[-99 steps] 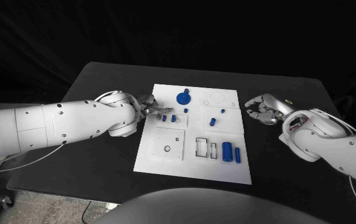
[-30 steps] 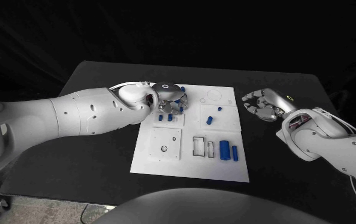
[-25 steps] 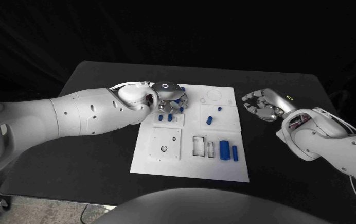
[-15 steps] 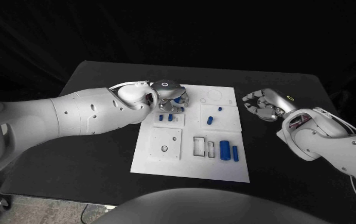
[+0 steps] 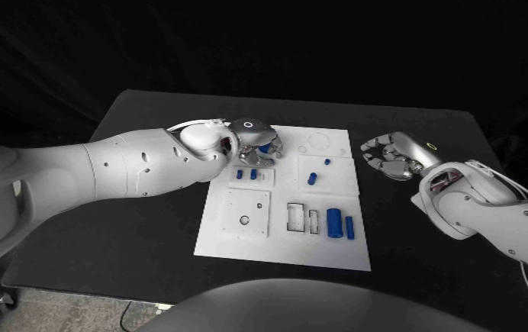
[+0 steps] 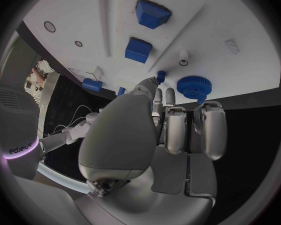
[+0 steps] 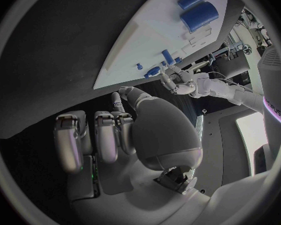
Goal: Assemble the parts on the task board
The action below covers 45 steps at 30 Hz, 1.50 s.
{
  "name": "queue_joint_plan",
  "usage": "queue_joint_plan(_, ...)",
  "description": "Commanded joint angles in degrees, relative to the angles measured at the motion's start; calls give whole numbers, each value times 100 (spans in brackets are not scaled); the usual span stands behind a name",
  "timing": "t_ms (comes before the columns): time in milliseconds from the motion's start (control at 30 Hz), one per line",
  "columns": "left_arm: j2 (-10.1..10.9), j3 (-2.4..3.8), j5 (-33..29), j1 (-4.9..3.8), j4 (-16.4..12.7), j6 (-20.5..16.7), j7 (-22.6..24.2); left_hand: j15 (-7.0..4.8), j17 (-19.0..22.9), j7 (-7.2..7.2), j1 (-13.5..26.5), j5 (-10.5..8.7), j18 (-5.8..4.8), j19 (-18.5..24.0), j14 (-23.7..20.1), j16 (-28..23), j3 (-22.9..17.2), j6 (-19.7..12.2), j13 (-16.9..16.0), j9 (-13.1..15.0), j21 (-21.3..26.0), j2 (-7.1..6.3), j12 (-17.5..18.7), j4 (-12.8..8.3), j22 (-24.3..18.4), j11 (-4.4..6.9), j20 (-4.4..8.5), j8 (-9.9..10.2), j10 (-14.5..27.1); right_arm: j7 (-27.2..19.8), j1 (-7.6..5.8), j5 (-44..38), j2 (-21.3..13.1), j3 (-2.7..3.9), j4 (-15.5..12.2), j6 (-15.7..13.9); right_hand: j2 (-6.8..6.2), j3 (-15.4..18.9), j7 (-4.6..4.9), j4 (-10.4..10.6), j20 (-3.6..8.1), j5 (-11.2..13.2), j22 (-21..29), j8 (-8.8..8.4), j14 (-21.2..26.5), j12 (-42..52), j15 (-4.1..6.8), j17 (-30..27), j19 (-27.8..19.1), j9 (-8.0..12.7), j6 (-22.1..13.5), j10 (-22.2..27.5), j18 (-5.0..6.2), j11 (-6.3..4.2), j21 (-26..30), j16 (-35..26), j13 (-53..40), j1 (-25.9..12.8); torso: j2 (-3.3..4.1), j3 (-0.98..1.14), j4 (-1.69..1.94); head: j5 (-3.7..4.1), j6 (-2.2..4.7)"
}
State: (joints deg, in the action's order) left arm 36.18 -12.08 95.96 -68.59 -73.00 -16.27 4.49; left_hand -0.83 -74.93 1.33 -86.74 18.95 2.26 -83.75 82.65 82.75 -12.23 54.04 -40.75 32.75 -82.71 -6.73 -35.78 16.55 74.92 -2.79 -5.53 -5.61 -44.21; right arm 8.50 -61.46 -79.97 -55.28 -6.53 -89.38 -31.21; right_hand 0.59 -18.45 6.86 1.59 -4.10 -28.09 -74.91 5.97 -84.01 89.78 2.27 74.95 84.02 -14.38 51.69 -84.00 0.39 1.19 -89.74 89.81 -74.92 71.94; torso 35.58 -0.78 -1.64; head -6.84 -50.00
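Note:
The white task board (image 5: 286, 242) lies mid-table. My left hand (image 5: 255, 143) hovers over its far left corner, fingers pointing down around the blue gear (image 5: 264, 149). In the left wrist view the fingertips (image 6: 176, 96) reach the blue gear (image 6: 192, 87), and the thumb tip sits beside a small blue peg (image 6: 160, 76); whether anything is gripped is unclear. My right hand (image 5: 391, 156) hangs off the board's right edge, fingers curled in on nothing. My right hand (image 7: 109, 135) is also seen from behind.
Two short blue pegs (image 5: 246, 173) stand near the left hand, two more (image 5: 317, 173) further right. A thick blue cylinder (image 5: 334, 224) and a thin blue bar (image 5: 350, 227) lie at the near right beside rectangular slots (image 5: 297, 217). A square plate (image 5: 249, 212) sits near left.
My left hand has moved from the board's left edge to over the blue gear and has shifted slightly right in the last second. The right hand has barely moved.

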Motion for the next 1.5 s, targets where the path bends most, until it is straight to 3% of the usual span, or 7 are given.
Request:
queue_joint_plan(33, -40, 5, -33, 11, 36, 239, -66, -4, -181, 7, 77, -35, -30, -37, -51, -39, -49, -26, 40, -10, -17, -2, 27, -13, 1249, 3, -32, 40, -55, 16, 0, -29, -1, 0, -4, 66, -29, -45, 9, -4, -46, -22, -1509, 9, -599, 22, -51, 1505, 598, 6, -1, -600, -39, 48, -26, 19, -1508, 13, 2, 0, -6, 7, 0)
queue_joint_plan(533, -89, 5, -34, 75, 189, 354, -87, -35, -156, 43, 89, -44, -40, -69, -49, -43, -183, 36, 194, -34, -55, -34, 58, -35, 1263, 66, -36, 59, -313, 19, 0, -28, -18, 0, -12, 62, -29, -45, 9, -4, -46, -22, -1509, 9, -599, 22, -51, 1505, 598, 6, -1, -600, -39, 48, -26, 19, -1508, 13, 0, 0, -2, 57, 0)
queue_joint_plan(733, -88, 5, -48, 94, 195, 240, -8, -230, -220, 159, -16, -131, -73, -173, 27, 8, -380, 281, 372, 19, -180, 81, 144, -97, 1308, 259, -28, -50, -638, 19, 0, -27, -18, 0, -12, 60, -29, -50, 8, -7, -46, -28, -1509, 4, -599, 22, -50, 1505, 598, 8, -8, -600, -39, 47, -26, 19, -1508, 16, 1, -2, 0, 73, 0)
queue_joint_plan(900, -85, 5, -87, 100, 193, 85, 121, -270, -242, 175, -99, -159, -91, -231, 90, 35, -493, 560, 655, 121, -248, 120, 378, -197, 1332, 288, 8, -197, -1033, 17, 0, -23, -16, 0, -9, 57, -25, -54, 8, -8, -46, -31, -1509, 4, -599, 22, -49, 1505, 598, 9, -6, -600, -39, 46, -26, 19, -1508, 18, -3, -1, -4, 71, 0)
queue_joint_plan(1233, 7, 12, -267, 103, 121, -227, 322, -234, 85, 237, -71, -87, -115, -304, 32, -135, -657, 849, 1392, 163, -335, -10, 1139, -312, 1363, 244, 98, -293, -1946, 16, 2, -1, -11, 0, 2, 48, -25, -54, 8, -8, -46, -31, -1509, 4, -599, 22, -49, 1505, 598, 9, -6, -600, -39, 46, -26, 19, -1508, 18, -7, 2, 7, 80, 0)
queue_joint_plan(1367, 151, 60, -334, 97, 19, -314, 284, -220, 165, 247, -64, -92, -113, -296, 9, -179, -688, 878, 1536, 157, -325, -49, 1324, -327, 1359, 232, 113, -290, -2038, 13, 3, 1, -2, 0, 18, 47, -25, -54, 8, -8, -46, -31, -1509, 4, -599, 22, -49, 1505, 598, 9, -6, -600, -39, 46, -26, 19, -1508, 18, -21, 8, 2, 58, 0)
queue_joint_plan(1500, 337, 166, -435, 57, -120, -317, 227, -217, 214, 262, -74, -108, -107, -283, -6, -205, -720, 888, 1641, 145, -308, -69, 1460, -340, 1353, 218, 140, -278, -2075, 12, 4, 3, 15, 0, 42, 50, -25, -54, 8, -8, -46, -31, -1509, 4, -599, 22, -49, 1505, 598, 9, -6, -600, -39, 46, -26, 19, -1508, 18, -23, 10, 6, 50, 0)
